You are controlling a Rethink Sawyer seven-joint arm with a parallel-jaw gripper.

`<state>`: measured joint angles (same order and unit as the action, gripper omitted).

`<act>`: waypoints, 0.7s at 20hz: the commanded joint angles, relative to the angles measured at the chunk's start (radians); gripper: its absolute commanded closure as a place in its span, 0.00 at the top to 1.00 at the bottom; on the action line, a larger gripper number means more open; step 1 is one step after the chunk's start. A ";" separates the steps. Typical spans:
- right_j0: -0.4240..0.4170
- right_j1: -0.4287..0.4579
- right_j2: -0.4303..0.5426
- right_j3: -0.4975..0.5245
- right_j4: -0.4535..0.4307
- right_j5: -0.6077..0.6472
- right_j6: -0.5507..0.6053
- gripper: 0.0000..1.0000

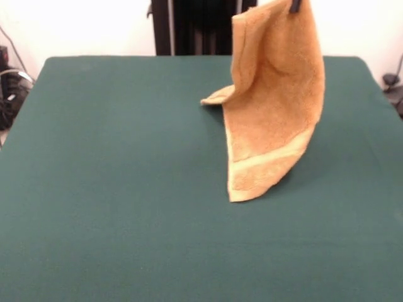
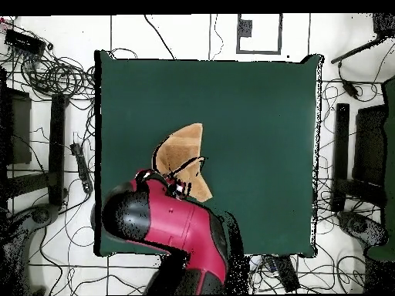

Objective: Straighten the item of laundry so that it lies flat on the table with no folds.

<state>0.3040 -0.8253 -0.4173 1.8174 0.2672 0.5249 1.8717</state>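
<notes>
Hanging from one pincer (image 1: 295,6), one towel (image 1: 274,107) touches table (image 1: 113,189).

My golden-orange towel (image 1: 274,107) shows a paler woven band, against the plain dark green table (image 1: 113,189).

A: What blocks the way below the claw (image 1: 295,6)?
B: Only the towel (image 1: 272,107). It hangs from the claw like a curtain, its lower corners resting on the worktop (image 1: 113,189).
A: And to the sides of the claw?
B: Open green worktop all round the towel. In the overhead view the red arm (image 2: 166,223) covers the worktop edge behind the claw.
</notes>
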 commanded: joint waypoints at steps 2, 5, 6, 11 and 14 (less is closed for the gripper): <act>-0.089 -0.054 0.235 0.274 0.127 -0.169 0.171 0.00; -0.143 -0.045 0.273 0.290 0.090 -0.245 0.131 0.00; -0.160 -0.041 0.288 0.295 0.066 -0.296 0.132 0.00; -0.237 -0.004 0.383 0.340 0.015 -0.465 0.186 0.00; -0.206 0.036 0.326 0.288 -0.022 -0.489 0.170 0.00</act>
<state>0.0830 -0.8649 -0.2306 2.0163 0.3015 0.1387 1.8717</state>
